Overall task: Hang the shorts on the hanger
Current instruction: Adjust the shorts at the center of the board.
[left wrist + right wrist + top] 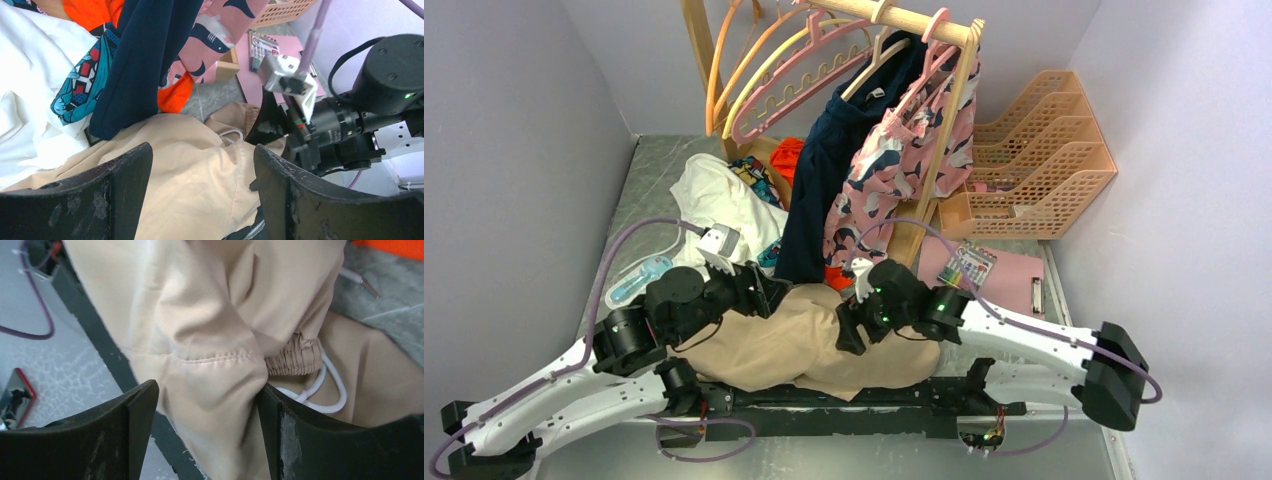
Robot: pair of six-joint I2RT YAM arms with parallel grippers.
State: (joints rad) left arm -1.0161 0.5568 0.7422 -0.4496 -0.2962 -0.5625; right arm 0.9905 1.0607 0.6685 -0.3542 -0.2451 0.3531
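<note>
The tan shorts [809, 345] lie crumpled at the table's near edge, between my two arms and partly over the black base rail. My left gripper [202, 155] hovers at their left end with its jaws wide apart; the fabric [190, 170] lies loose between them, unpinched. My right gripper [207, 390] is open too, straddling a fold of the shorts [210, 315] that brushes its right finger, beside the gathered waistband and white drawstring [325, 390]. The pink hanger [799, 85] hangs bare on the wooden rail at the back.
A wooden rack [944, 130] holds a navy garment [824, 170], a pink patterned garment [894, 170], and orange and yellow hangers [729, 70]. White cloth [719, 195] is piled at left. Peach file trays [1034, 160] and a pink clipboard [999, 270] sit at right.
</note>
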